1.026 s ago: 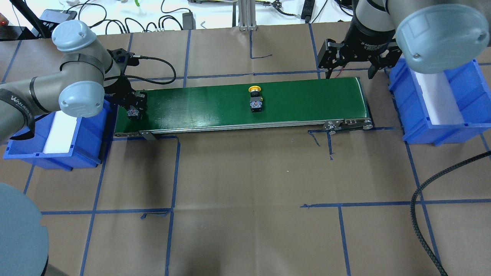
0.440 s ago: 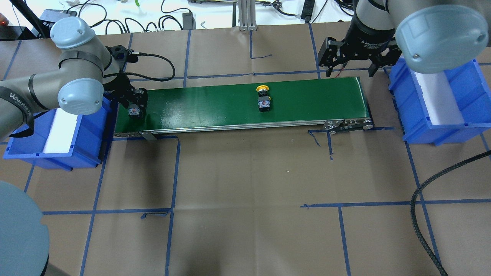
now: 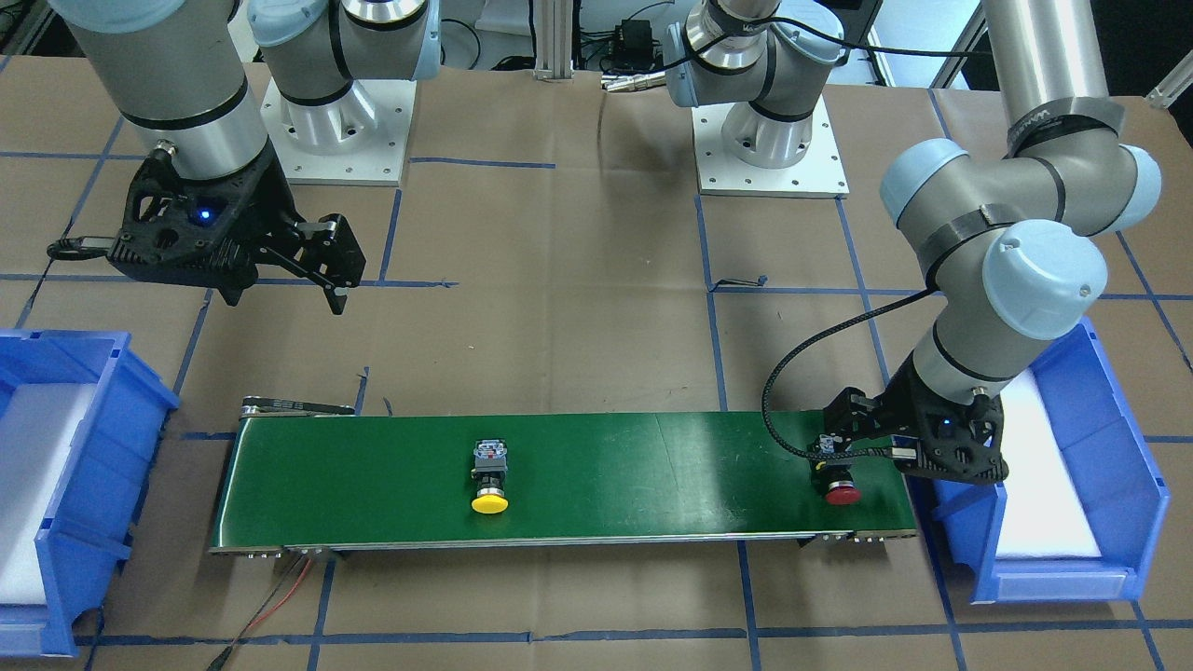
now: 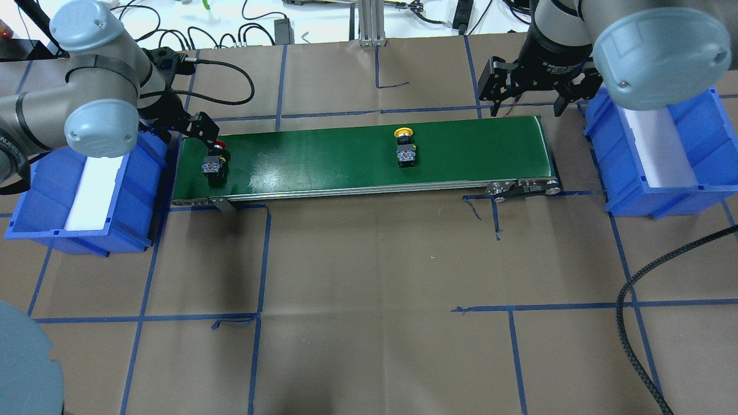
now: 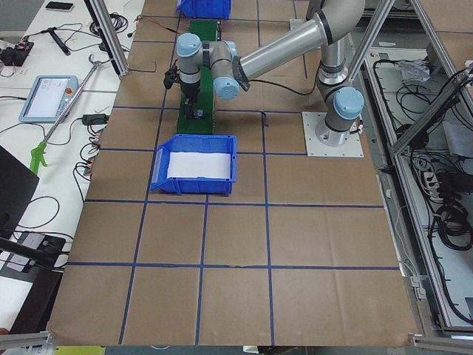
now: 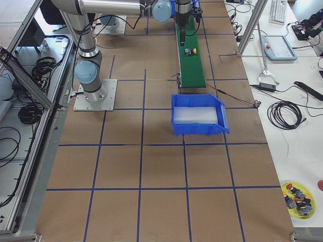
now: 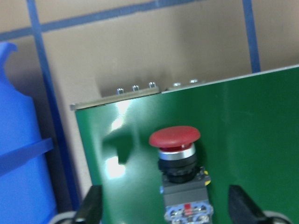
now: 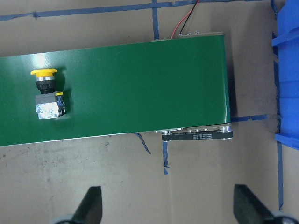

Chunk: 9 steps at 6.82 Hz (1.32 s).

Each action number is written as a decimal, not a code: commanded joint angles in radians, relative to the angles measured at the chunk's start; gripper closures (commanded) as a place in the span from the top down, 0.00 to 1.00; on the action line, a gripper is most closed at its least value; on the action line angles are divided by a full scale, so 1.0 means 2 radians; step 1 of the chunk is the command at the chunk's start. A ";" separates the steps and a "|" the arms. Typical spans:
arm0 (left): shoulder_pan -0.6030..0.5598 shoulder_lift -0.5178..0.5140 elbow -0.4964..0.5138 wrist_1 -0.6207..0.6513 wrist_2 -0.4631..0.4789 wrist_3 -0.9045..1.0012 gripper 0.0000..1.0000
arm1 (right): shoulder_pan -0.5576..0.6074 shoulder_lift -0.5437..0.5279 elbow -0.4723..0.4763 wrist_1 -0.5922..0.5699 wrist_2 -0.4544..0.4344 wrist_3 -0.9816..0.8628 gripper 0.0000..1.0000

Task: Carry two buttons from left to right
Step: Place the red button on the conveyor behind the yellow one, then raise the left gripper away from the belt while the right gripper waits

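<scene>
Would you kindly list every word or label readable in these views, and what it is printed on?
"2F Adaptive", rest blurred: body of the right claw.
"WANJ", rest unclear: strap on the left arm.
White print on the conveyor bracket: too small to read.

Silver arms [image 4: 40,112], pale-blue joint caps [image 4: 660,55]

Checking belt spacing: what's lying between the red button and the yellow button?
Nothing: only bare green belt separates the red button from the yellow button, as the overhead and front-facing views both show.
</scene>
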 commanded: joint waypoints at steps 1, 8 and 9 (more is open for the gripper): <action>-0.005 0.031 0.050 -0.109 0.000 -0.015 1.00 | 0.001 0.001 0.000 0.000 -0.004 0.001 1.00; -0.068 0.149 0.026 -0.232 -0.003 -0.133 1.00 | 0.001 0.029 0.015 -0.084 0.004 0.011 1.00; -0.072 0.151 0.026 -0.232 -0.002 -0.133 1.00 | 0.002 0.045 0.016 -0.106 0.005 0.010 1.00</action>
